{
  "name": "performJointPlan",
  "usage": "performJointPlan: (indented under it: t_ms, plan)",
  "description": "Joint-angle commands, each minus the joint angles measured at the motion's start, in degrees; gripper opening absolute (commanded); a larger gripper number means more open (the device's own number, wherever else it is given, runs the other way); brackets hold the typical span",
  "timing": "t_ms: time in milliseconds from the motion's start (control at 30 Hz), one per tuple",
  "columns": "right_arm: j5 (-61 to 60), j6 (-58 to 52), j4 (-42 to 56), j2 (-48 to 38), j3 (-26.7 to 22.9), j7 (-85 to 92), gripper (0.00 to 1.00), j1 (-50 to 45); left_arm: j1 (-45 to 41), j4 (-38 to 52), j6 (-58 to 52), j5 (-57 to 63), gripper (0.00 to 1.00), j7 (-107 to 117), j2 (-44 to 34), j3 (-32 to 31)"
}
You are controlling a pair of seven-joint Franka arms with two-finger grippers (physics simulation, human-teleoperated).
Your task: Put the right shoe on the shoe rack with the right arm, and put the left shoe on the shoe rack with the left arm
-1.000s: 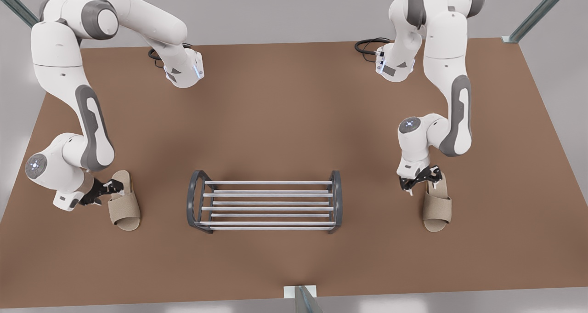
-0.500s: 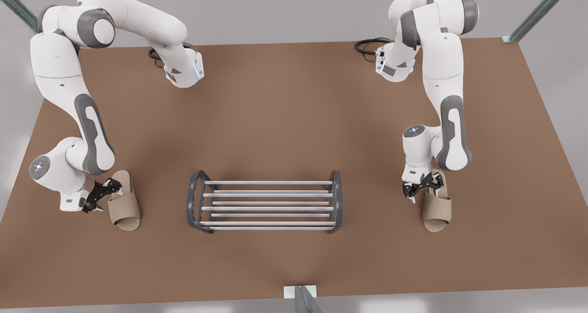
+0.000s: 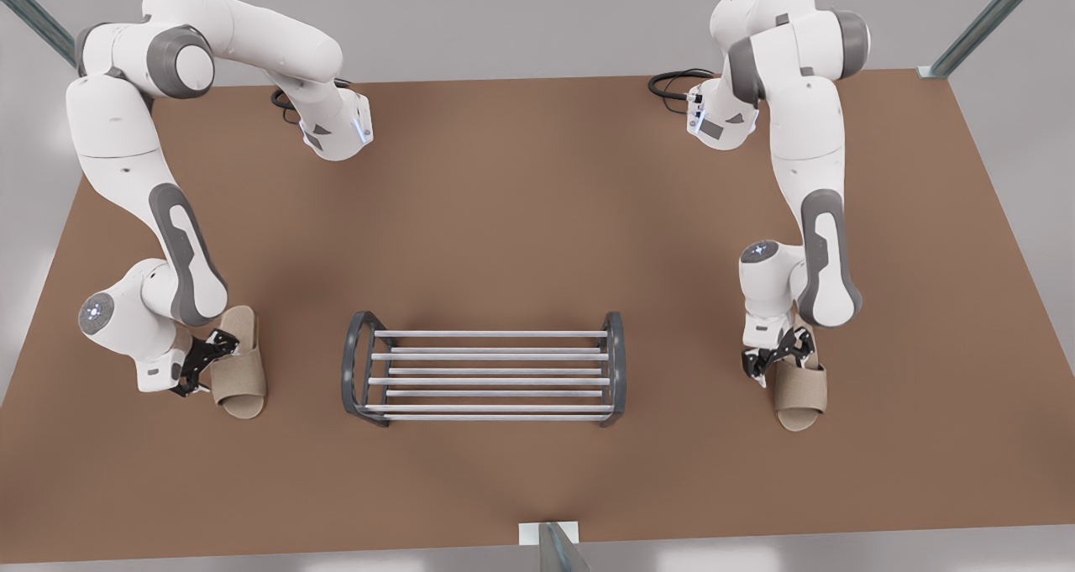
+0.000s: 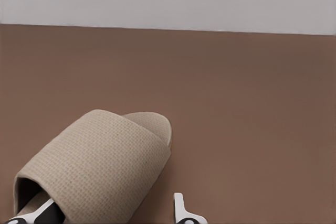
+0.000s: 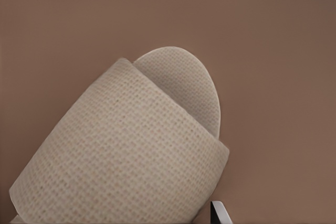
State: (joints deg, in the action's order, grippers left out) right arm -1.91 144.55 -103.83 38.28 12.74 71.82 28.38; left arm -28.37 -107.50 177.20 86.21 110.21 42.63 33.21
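We judge both shoes light and floppy. The left gripper (image 3: 208, 362) straddles one side of the left shoe (image 3: 239, 370) at the shoe rack's (image 3: 485, 379) 9 o'clock. The right gripper (image 3: 779, 358) straddles one side of the right shoe (image 3: 799, 391) at 3 o'clock. Both have their fingers apart, so we'd pinch one side of each shoe.

- Two arms (image 3: 126, 135) (image 3: 798, 110) made of glossy white rounded shells with dark grey joint bands and long grey inlays on the forearms.
- Each wrist carries a round cap with a small ring of blue-white lights (image 3: 97, 310) (image 3: 758, 251).
- Black two-finger grippers (image 3: 201, 362) (image 3: 779, 355) with pale fingertips (image 4: 181, 208).
- Black cables (image 3: 672, 81) coil at the white bases.
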Motion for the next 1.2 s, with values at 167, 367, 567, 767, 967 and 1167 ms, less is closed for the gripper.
performJointPlan:
  t_ms: [167, 367, 567, 767, 967, 1167]
  plan:
    - [-1.9, 0.3, 0.0, 0.0, 0.0, 7.0, 1.0, -1.2, 1.4, 2.4, 0.0, 0.9, 1.0, 8.2, 2.3, -0.1]
    - [-1.9, 0.3, 0.1, 0.0, 0.0, 5.5, 0.72, -2.0, 1.7, 3.4, 0.0, 1.0, 1.0, 8.2, 3.2, -0.1]
    - [-2.4, 0.2, 0.2, 0.0, 0.0, 2.9, 0.54, -2.2, 1.9, 5.4, 0.0, 0.9, 1.0, 8.2, 4.5, -0.1]
    - [-2.4, -0.6, 1.3, -0.4, 0.1, -0.5, 0.41, -3.8, 2.1, 5.6, 0.1, 1.1, 0.63, 8.2, 4.7, -0.1]
    - [-2.2, -3.6, 3.5, -0.5, 0.1, -0.5, 0.21, -3.8, 0.2, 6.9, 0.1, 0.9, 0.23, 7.8, 3.7, 0.0]
    - [-2.5, -4.1, 12.2, -0.9, 4.8, -3.2, 0.21, -2.8, 0.2, 6.9, 0.2, 0.9, 0.21, 7.7, 1.8, -0.1]
